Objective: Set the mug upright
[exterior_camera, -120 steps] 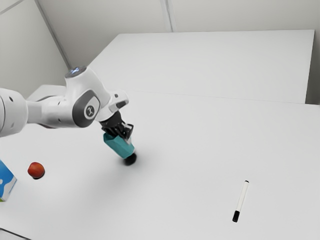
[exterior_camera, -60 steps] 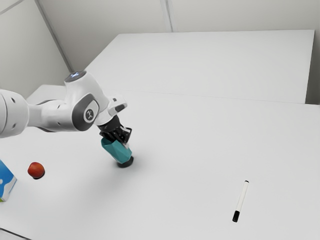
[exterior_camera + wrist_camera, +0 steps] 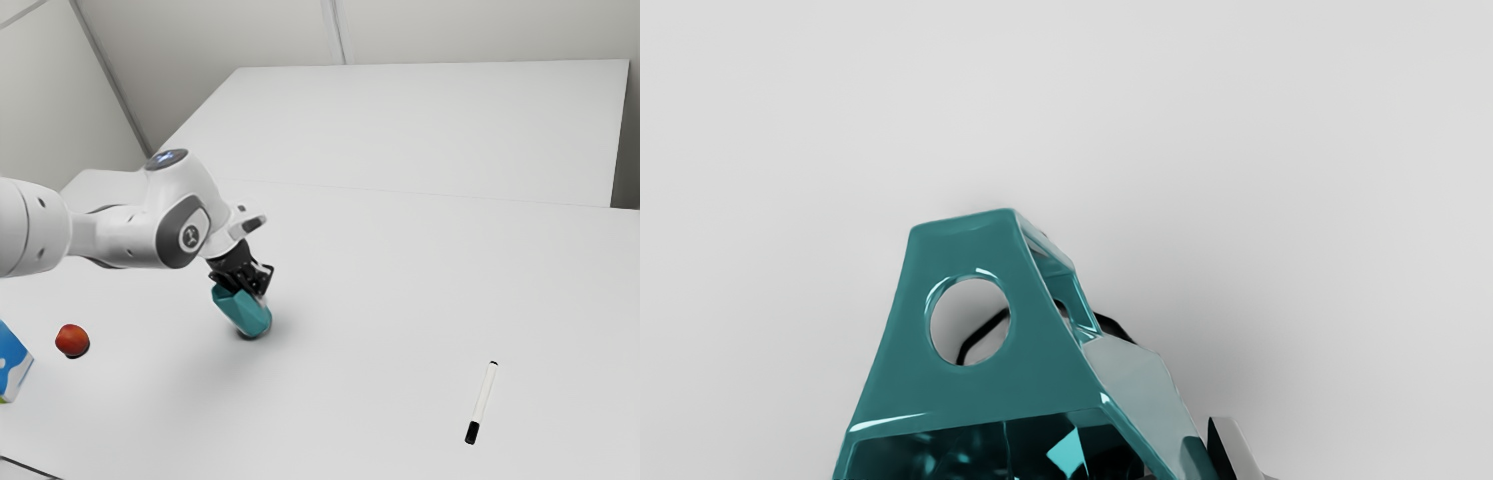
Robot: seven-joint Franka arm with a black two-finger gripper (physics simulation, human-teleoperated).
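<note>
the hand (image 3: pixel 252 290) slants down, gripping the tilted mug (image 3: pixel 244 312).

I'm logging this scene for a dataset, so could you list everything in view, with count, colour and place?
mug: 1, teal, tilted, at the gripper
round fruit-like item: 1, red, exterior view's left
box: 1, blue and white, exterior view's left edge
marker: 1, white and black, exterior view's right
dark-edged item: 1, unclear, bottom left corner
table: 1, white, underneath
walls: pale, background
arm: 1, white and grey
gripper: 1, black, on the mug
</note>
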